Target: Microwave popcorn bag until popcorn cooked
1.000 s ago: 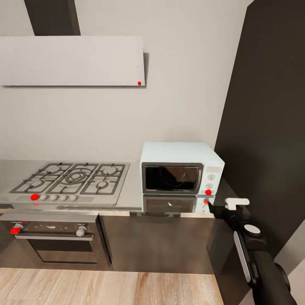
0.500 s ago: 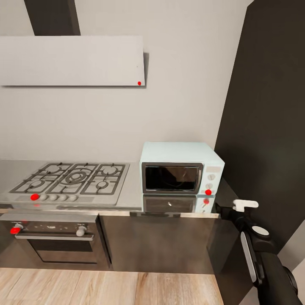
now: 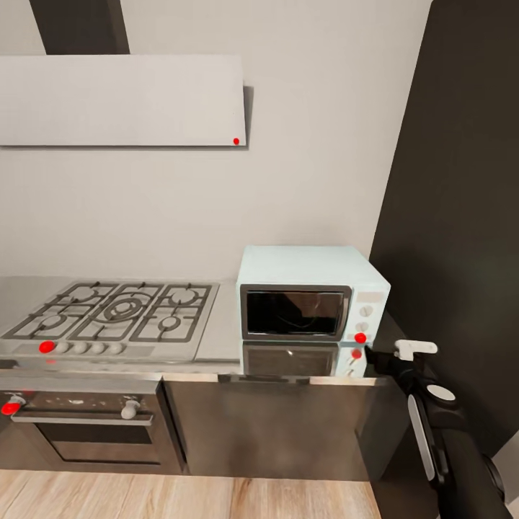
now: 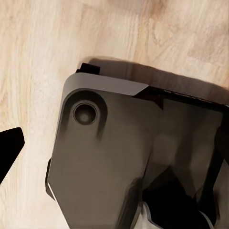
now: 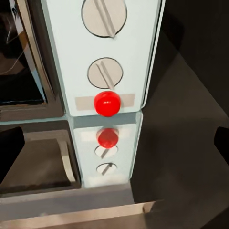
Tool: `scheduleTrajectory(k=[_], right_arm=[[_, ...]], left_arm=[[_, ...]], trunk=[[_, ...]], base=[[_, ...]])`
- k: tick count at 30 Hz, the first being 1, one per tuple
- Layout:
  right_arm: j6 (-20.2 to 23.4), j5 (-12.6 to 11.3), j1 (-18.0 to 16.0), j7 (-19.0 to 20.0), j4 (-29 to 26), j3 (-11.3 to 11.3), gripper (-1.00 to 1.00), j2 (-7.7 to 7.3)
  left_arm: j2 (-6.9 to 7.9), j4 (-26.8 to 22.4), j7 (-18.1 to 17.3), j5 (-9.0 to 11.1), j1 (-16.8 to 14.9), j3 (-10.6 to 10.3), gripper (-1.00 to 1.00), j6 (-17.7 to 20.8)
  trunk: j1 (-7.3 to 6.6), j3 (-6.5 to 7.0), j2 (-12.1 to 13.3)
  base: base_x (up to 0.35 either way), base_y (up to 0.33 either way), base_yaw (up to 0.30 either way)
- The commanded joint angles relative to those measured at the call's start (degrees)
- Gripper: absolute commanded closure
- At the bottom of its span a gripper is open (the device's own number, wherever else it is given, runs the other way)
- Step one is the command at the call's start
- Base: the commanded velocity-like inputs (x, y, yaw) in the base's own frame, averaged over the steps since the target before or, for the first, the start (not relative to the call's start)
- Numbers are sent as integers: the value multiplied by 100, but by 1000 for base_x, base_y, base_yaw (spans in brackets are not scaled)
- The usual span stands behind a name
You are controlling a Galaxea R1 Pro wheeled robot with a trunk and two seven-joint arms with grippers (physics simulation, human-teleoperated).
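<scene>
Right gripper (image 3: 371, 355), fingers spread and empty, sits just lower right of the microwave (image 3: 310, 299), aimed at its red button (image 5: 107, 103).

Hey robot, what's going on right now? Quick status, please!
Right gripper near pale blue microwave's red button, jaws apart, empty. Dark glass door closed. Grey glossy countertop ahead. Nothing blocking the button.

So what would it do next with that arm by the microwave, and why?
Probably ease the right tool forward onto the red button on the microwave. The door looks shut, the right wrist view sits squarely on that button, and the tool hovers just short of it.
</scene>
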Motion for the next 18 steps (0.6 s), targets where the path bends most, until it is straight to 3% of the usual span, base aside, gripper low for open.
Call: scheduleTrajectory(k=[1, 6, 7, 18], right_arm=[[32, 61, -5, 50, 7, -6, -100, 5], [37, 69, -5, 65, 103, 5, -100, 19], [39, 68, -5, 79, 108, 5, 100, 17], [100, 75, -5, 226, 112, 7, 100, 35]], left_arm=[[0, 0, -1, 60, -4, -48, -100, 12], [8, 0, -1, 71, -4, -48, -100, 12], [8, 0, -1, 72, -4, -48, -100, 13], [7, 0, -1, 73, -4, -48, -100, 11]], trunk=[[2, -9, -8], [2, -9, -8], [2, -9, -8], [2, -9, -8]], base=[[11, 0, 0], [3, 0, 0], [0, 0, 0], [0, 0, 0]])
